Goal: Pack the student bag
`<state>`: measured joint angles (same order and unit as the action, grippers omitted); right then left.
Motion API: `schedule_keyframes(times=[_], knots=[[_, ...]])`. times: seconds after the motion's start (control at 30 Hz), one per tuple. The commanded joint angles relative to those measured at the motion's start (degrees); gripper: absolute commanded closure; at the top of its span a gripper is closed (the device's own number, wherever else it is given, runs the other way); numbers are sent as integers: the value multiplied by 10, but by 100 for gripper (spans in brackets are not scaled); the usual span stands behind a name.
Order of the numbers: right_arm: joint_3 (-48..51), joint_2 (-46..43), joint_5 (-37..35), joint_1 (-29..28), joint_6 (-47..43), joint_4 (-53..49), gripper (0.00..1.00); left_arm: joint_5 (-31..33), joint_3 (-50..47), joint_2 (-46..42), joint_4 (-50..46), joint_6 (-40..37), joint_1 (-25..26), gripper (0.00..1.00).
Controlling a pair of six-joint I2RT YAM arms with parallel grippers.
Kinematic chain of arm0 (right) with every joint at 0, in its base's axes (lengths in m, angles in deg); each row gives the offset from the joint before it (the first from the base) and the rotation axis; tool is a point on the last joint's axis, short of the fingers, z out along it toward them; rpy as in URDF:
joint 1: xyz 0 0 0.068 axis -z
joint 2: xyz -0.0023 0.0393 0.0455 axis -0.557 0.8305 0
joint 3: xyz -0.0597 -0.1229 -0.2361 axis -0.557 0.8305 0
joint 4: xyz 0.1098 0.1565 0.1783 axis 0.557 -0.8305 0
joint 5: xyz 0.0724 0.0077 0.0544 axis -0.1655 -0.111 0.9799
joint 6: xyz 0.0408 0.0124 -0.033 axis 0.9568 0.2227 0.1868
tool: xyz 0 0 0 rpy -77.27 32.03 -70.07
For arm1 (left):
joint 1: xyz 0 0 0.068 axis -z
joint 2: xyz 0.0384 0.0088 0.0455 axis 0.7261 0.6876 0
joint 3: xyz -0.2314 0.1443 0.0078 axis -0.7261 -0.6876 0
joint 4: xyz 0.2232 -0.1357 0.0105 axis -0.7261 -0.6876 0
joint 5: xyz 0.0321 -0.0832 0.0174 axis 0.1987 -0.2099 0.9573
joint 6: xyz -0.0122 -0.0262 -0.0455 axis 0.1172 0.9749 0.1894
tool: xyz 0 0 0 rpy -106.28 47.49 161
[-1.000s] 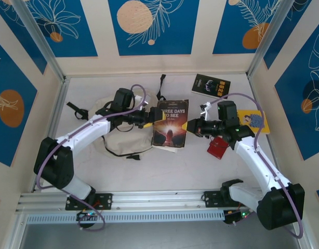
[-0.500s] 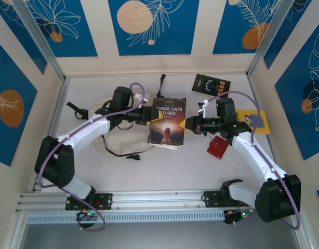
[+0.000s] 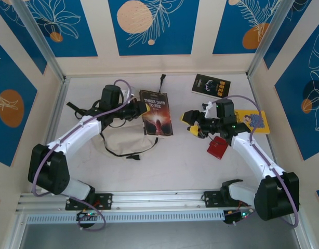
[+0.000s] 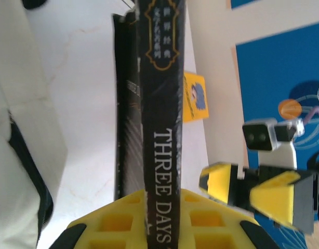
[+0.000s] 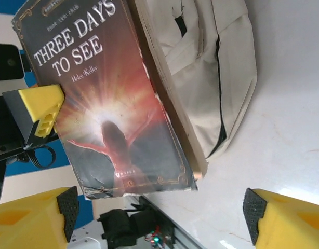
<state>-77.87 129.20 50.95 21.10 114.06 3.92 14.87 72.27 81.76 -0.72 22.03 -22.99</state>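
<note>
— Left of centre on the table (image 3: 170, 171) lies the student bag (image 3: 120, 141), cream and slumped beneath the left arm. Where is the load? (KM)
— Just right of the bag: the book (image 3: 157, 113), "Three Days to See", pinched at its left edge by the left gripper (image 3: 143, 107). The right gripper (image 3: 193, 124) stands wide and empty, apart from the book. (LT)
— Step in hand, my reading: 1 arm carries the book to the bag. How to do it well? (KM)
— Hold firm, since an edge grip lets the book sag. Lead spine-first toward the bag's mouth, and let the free gripper lift the flap. I cannot tell whether the zip is open. (LT)
— View differences? (KM)
— Left wrist gives the clamp: spine between 2 yellow fingers (image 4: 113, 225), too small to judge overhead. Right wrist gives the cover and the bag's black zip line close up. Overhead adds the black book (image 3: 211, 84), yellow book (image 3: 253, 120) and red item (image 3: 217, 148) at right. (LT)
</note>
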Motion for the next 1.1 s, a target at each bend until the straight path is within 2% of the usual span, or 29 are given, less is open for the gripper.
schedule_keyframes(times=[0.0, 0.27, 0.5, 0.83, 1.07], knots=[[28, 0, -15, -34, 119, 111, 14, 71, 2, -25, 61, 62, -6, 98], [76, 1, -65, -109, 301, 331, 6, 169, -6, -36, 171, 185, -4, 97], [79, 12, -138, -154, 388, 403, 5, 220, -11, -52, 216, 239, 5, 97], [54, 98, -190, -174, 473, 563, 5, 249, -17, -61, 249, 296, 13, 96], [16, 170, -215, -180, 504, 645, 6, 245, -17, -45, 264, 318, 17, 96]])
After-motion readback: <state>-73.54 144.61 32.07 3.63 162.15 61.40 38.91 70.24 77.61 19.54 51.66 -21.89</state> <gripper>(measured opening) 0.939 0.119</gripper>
